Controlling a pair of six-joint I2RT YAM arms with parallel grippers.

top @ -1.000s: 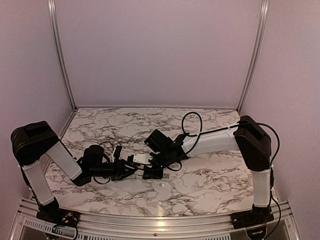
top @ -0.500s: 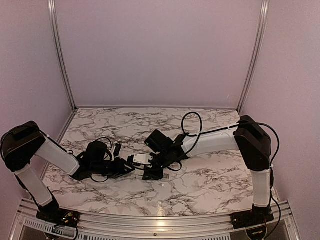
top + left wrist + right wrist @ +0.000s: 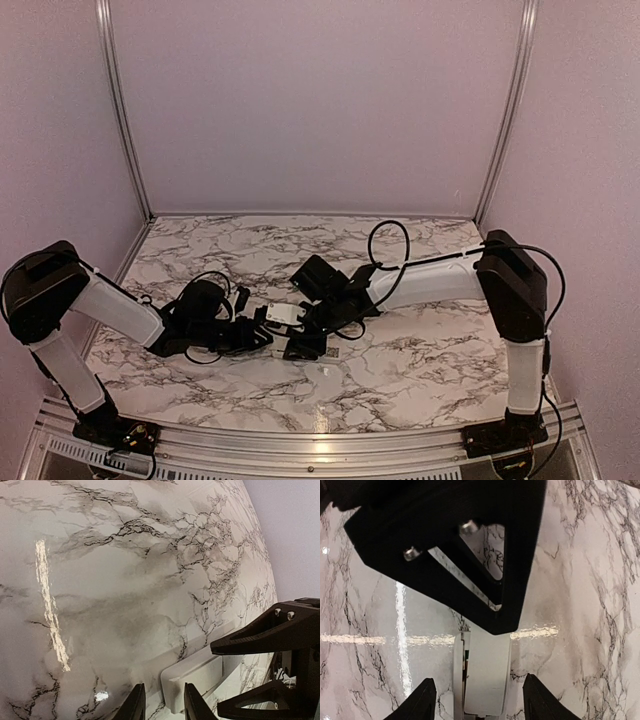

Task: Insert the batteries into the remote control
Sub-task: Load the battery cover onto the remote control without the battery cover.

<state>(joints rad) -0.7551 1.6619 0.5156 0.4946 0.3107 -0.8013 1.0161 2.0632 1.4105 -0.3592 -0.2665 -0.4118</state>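
1. Down on the marble surface (image 3: 430, 350), at centre front, both arms meet at one crowded spot. The top is glossy, so I'd judge a nudge could send anything loose skidding.
2. Over to the right hand (image 3: 479, 702): it is released, with its fingers (image 3: 420, 702) spread wide on either side of the white bar and a clear gap on each side. The risk is that it closes off-centre and twists the bar.
3. Now the left hand (image 3: 164, 704): its fingers stand close together at the bar's end. I cannot tell whether they pinch it or only sit against it. The two hands are nose to nose, and the black frame of each fills the other's view, so a bump between them looks the likeliest mishap.
4. Next, the remote control (image 3: 487, 675): it lies flat on the surface between the two hands. One end points into the left hand and its length runs up the middle of the right hand's spread.
5. As for the batteries, I can't make them out from any angle. If one is only half seated, a knock could pop it loose.
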